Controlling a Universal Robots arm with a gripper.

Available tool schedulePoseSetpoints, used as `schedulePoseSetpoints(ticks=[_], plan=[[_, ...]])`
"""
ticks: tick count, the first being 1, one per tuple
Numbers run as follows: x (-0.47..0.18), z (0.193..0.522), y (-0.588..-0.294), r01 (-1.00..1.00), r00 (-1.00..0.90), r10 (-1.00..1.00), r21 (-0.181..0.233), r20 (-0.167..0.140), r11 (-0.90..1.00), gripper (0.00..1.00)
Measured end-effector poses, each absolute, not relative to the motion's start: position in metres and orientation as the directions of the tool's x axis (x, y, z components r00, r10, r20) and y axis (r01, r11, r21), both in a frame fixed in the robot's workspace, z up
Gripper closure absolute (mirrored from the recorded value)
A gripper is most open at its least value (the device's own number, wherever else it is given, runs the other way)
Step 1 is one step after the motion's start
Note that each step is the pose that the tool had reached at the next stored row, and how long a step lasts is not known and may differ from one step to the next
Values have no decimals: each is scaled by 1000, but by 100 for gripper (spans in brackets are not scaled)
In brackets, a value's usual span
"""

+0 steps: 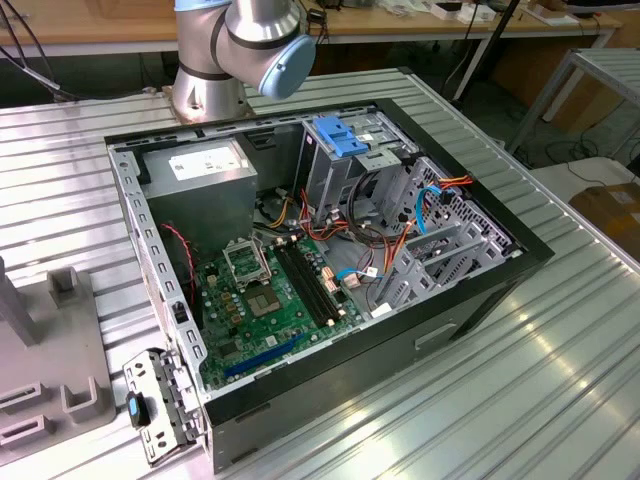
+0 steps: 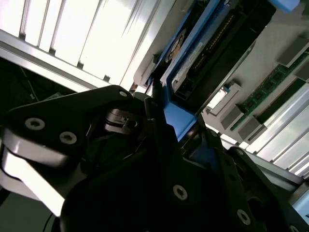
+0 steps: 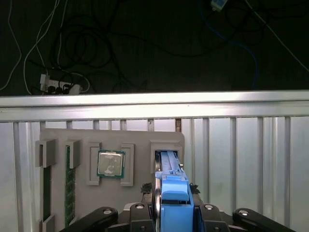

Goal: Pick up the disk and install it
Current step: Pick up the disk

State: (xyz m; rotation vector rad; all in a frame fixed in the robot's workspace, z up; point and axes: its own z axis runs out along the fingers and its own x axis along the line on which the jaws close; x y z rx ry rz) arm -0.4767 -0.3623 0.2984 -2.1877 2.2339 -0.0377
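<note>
Note, in both wrist views, the gripper [image 3: 172,189] closed narrowly on the disk [image 3: 175,203], fingers [image 2: 159,145] pressed against its blue side rail. Locate the disk standing on edge at a slot of the grey parts fixture [image 3: 111,140], near the seated processor [image 3: 111,163]. In the exterior view, find the open computer case [image 1: 330,250] at frame centre, arm base [image 1: 210,95] at top centre.

Computer case [image 1: 480,300] lying open on ribbed metal table [image 1: 560,400], green motherboard [image 1: 270,310] inside, blue bracket [image 1: 340,135] atop its cage [image 1: 325,178]; grey tray [image 3: 140,140] holding processor chip [image 3: 111,164], memory stick [image 3: 70,183]
</note>
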Motion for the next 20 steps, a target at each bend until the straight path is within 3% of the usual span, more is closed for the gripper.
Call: schedulePoseSetpoints(ticks=[20], plan=[[-477,298,-362,-1000,7,-1000,-27,6,-7,63]])
